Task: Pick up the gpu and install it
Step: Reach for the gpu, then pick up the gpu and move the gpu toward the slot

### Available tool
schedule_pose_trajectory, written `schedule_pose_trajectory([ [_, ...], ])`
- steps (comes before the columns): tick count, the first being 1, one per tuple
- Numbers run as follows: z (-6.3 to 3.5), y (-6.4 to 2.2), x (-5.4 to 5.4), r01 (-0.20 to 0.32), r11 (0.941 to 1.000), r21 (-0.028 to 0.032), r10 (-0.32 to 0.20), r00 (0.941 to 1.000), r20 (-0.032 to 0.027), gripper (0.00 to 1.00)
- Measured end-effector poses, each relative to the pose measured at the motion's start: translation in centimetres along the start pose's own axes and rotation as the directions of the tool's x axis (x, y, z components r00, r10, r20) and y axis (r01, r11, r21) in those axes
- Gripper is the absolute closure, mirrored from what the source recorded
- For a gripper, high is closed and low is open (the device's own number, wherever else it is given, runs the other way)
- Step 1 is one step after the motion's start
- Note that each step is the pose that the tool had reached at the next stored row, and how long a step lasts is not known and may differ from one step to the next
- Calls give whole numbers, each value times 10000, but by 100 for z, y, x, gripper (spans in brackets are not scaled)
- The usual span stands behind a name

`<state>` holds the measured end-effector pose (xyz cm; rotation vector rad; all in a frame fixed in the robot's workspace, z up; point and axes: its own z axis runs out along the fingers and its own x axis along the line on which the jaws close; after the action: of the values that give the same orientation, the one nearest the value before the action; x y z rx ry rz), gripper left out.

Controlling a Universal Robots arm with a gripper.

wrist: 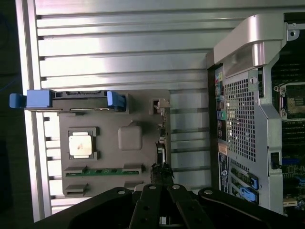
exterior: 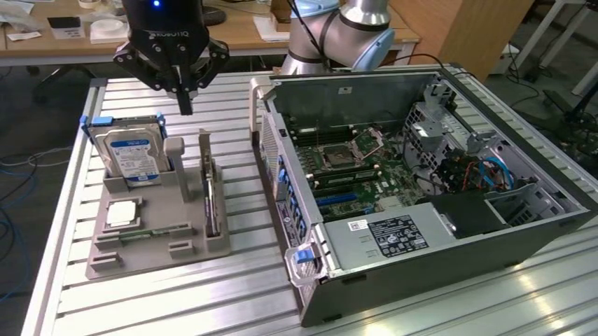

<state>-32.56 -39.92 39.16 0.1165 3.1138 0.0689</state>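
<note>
Exterior view first: the gripper point(exterior: 185, 105) hangs in the air over the far end of a grey holder tray point(exterior: 168, 203), its two dark fingers pressed together into a single point with nothing between them. It touches nothing. The gpu point(exterior: 211, 206) stands on its long edge in a slot along the side of the tray nearest the computer case point(exterior: 449, 259), showing as a thin dark slab, upright and untouched. On the exterior view's left side of the tray a hard drive point(exterior: 131, 157) with a blue-white label stands upright in blue brackets. In front of it a square processor point(exterior: 122, 213) lies flat, and nearer the camera a narrow green memory stick point(exterior: 145, 233) lies in its groove. The case lies open on the slotted metal table point(exterior: 234, 294), just beside the tray on the exterior view's right, with the motherboard point(exterior: 355, 161) and the power supply point(exterior: 393, 234) exposed.

From the wrist view, the gripper point(wrist: 162, 169) looks straight down, and its closed tips overlap one end of the gpu point(wrist: 161, 143), seen edge-on as a slim line along the edge of the tray point(wrist: 143, 157). The hard drive point(wrist: 71, 99), the processor point(wrist: 80, 144) and the memory stick point(wrist: 102, 171) sit in their places, and the perforated wall of the case point(wrist: 243, 119) lies beyond the gpu across a strip of bare table point(wrist: 119, 47)
</note>
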Motion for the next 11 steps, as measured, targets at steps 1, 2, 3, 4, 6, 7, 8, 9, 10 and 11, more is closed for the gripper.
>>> schedule_pose_trajectory([
  [1,0,0,1,-1,10000,0,1,10000,0,89],
  [2,0,0,2,-1,10000,0,1,10000,0,89],
  [3,0,0,2,-1,10000,0,1,10000,0,89],
  [4,0,0,2,-1,10000,0,1,10000,0,89],
  [6,0,0,2,-1,10000,0,1,10000,0,89],
  [7,0,0,2,-1,10000,0,1,10000,0,89],
  [8,0,0,2,-1,10000,0,1,10000,0,89],
  [9,0,0,2,-1,10000,0,1,10000,0,89],
  [10,0,0,2,0,10000,0,0,10000,0,89],
  [11,0,0,2,-1,10000,0,1,10000,0,89],
])
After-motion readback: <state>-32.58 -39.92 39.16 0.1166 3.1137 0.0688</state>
